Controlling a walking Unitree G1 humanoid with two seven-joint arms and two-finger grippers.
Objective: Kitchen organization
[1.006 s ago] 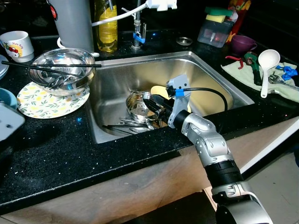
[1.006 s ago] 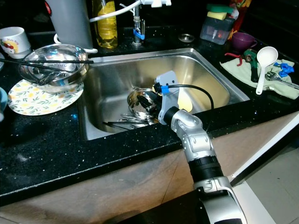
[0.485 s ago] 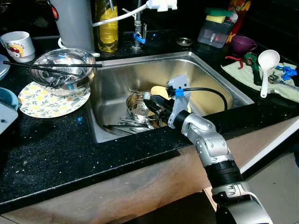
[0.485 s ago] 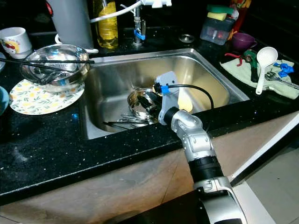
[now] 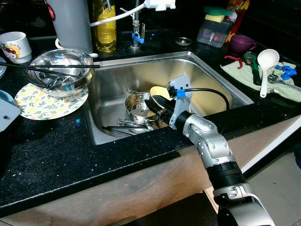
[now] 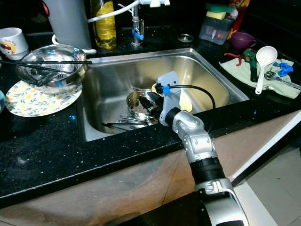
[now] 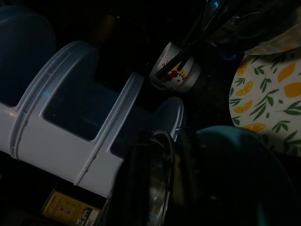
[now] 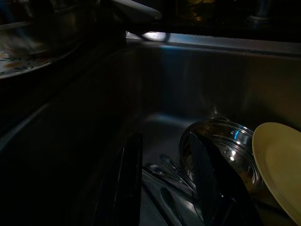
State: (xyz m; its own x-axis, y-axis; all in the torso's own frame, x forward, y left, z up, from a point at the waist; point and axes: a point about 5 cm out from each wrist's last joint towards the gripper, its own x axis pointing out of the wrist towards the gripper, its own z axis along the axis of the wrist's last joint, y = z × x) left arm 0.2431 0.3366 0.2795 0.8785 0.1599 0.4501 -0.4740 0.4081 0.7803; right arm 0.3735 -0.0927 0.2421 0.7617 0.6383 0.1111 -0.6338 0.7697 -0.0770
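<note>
Right gripper (image 8: 164, 183) down inside the sink (image 5: 122, 80), jaws parted wide, gripping nothing, one finger against the steel strainer pot (image 8: 225, 146), above the cutlery (image 5: 127, 126).

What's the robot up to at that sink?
It is working on the dirty dishes. Its right gripper is down inside the steel sink, fingers open, beside a small perforated steel pot and above a pile of cutlery. A yellow plate leans next to the pot. Nothing is gripped yet. On the counter to the left, a steel bowl sits on a lemon-patterned plate.
</note>
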